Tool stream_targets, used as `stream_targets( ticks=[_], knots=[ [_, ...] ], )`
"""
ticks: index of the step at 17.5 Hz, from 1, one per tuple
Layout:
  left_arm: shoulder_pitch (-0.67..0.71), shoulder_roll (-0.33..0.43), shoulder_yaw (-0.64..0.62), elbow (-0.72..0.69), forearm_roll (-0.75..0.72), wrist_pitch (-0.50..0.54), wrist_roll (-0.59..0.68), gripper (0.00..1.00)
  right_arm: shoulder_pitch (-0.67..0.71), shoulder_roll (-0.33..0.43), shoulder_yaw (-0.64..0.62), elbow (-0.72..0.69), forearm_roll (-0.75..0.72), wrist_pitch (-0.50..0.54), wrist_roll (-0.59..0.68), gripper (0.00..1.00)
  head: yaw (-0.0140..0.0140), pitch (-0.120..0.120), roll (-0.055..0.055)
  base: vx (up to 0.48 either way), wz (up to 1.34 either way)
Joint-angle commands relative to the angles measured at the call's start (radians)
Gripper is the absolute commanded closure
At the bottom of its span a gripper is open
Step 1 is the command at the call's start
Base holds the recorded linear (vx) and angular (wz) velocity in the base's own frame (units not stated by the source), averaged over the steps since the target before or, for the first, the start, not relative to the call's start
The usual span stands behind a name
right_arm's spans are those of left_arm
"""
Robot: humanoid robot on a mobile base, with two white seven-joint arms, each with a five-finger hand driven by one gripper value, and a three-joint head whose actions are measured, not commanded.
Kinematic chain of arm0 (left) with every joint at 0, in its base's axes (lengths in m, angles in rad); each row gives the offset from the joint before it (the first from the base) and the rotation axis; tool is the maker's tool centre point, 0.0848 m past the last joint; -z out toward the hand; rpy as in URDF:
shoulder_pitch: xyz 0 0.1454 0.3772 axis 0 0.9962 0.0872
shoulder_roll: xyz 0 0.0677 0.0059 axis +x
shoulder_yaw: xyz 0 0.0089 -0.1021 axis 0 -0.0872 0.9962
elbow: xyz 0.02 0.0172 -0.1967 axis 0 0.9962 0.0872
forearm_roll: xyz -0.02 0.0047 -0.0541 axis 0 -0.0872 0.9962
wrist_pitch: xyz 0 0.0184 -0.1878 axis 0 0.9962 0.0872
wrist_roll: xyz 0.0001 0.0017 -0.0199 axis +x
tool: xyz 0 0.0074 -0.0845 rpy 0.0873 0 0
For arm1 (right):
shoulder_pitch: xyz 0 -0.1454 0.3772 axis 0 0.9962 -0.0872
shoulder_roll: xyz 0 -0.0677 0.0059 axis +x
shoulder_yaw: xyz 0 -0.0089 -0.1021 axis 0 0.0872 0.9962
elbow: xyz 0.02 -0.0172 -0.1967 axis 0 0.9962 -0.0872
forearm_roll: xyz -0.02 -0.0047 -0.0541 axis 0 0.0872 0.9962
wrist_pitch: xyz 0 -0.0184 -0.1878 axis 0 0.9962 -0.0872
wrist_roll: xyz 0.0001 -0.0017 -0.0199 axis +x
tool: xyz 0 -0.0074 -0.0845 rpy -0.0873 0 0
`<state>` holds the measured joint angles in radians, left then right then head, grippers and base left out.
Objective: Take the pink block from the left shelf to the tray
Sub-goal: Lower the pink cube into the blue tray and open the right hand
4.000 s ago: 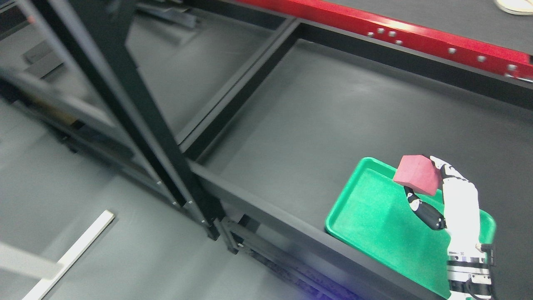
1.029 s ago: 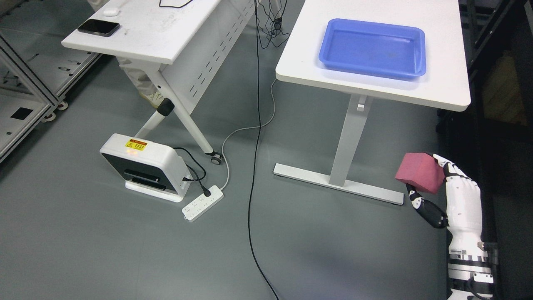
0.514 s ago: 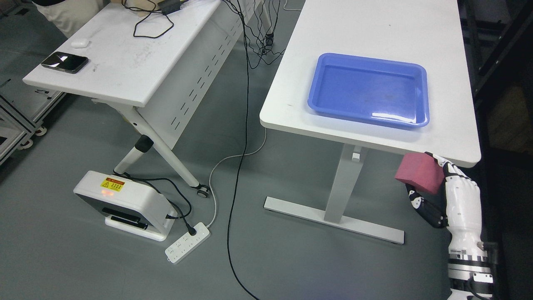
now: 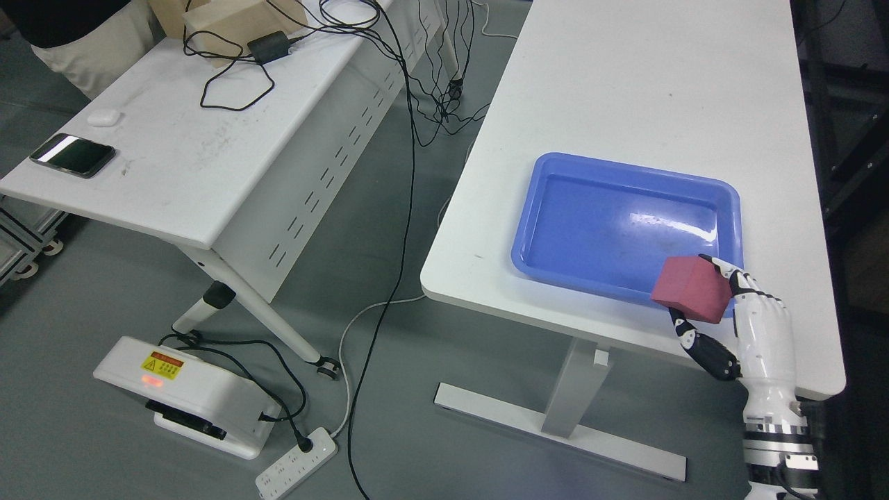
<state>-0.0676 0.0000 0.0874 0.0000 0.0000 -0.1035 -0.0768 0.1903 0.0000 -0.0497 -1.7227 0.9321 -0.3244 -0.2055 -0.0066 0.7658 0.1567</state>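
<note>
A matte, dusty-pink cube, the pink block (image 4: 692,289), sits gripped in the right hand (image 4: 753,326) over the blue tray (image 4: 549,208) rim

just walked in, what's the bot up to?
The robot's right hand holds a pink block in its fingers, at the near right corner of a blue tray on a white table. The block is not yet set down in the tray, which looks empty. The left hand is out of view. A second table to the left carries a phone and cables.
</note>
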Motion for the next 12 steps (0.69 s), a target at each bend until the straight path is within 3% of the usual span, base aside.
stream_targets(
  ticks=[1, 7, 9, 10, 12],
  knots=[
    [0.0, 0.017, 0.0, -0.017, 0.008, 0.001, 0.0, 0.0, -0.002, -0.018, 0.005, 0.0, 0.001, 0.001, 0.017, 0.98, 0.0, 0.0, 0.0, 0.326, 0.0],
    [0.0, 0.017, 0.0, -0.017, 0.008, 0.001, 0.0, 0.0, 0.005, -0.018, 0.019, 0.0, -0.006, 0.001, 0.112, 0.97, 0.0, 0.0, 0.0, 0.247, -0.03],
    [0.0, 0.017, 0.0, -0.017, 0.008, 0.001, 0.0, 0.0, 0.005, -0.018, 0.022, 0.0, -0.03, 0.007, 0.178, 0.91, 0.0, 0.0, 0.0, 0.171, 0.0],
    [0.0, 0.017, 0.0, -0.017, 0.008, 0.001, 0.0, 0.0, 0.003, -0.018, 0.022, 0.0, -0.053, 0.017, 0.196, 0.81, 0.0, 0.0, 0.0, 0.154, 0.0],
    [-0.001, 0.017, 0.0, -0.017, 0.008, 0.001, 0.0, 0.0, 0.003, -0.018, 0.021, 0.0, -0.1, 0.048, 0.207, 0.47, 0.0, 0.0, 0.0, 0.109, 0.0]
  ],
)
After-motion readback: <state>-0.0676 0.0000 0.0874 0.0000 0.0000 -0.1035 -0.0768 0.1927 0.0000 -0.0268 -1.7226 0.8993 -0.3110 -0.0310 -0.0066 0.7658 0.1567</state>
